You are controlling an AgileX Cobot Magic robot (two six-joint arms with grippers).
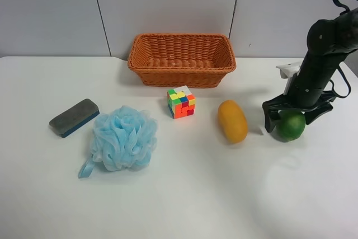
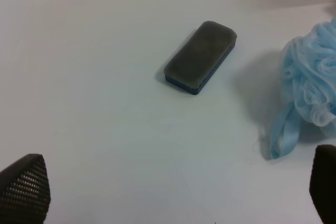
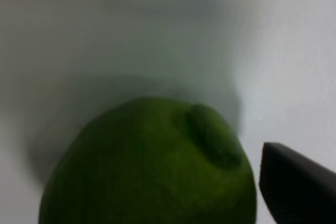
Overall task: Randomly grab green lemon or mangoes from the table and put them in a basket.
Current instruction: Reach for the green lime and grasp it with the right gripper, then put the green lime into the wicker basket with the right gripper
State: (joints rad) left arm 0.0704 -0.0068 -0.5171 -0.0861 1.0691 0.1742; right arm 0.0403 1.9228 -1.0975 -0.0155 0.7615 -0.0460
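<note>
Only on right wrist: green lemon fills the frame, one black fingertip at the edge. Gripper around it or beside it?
Observer: Around it. The exterior high view shows the right gripper straddling the green lemon, one finger on each side, jaws spread.
Operator: Where's the mango?
Observer: The mango lies on the table between the lemon and a Rubik's cube, with nothing touching it.
Operator: Basket?
Observer: The wicker basket is empty, at the back of the table behind the cube.
</note>
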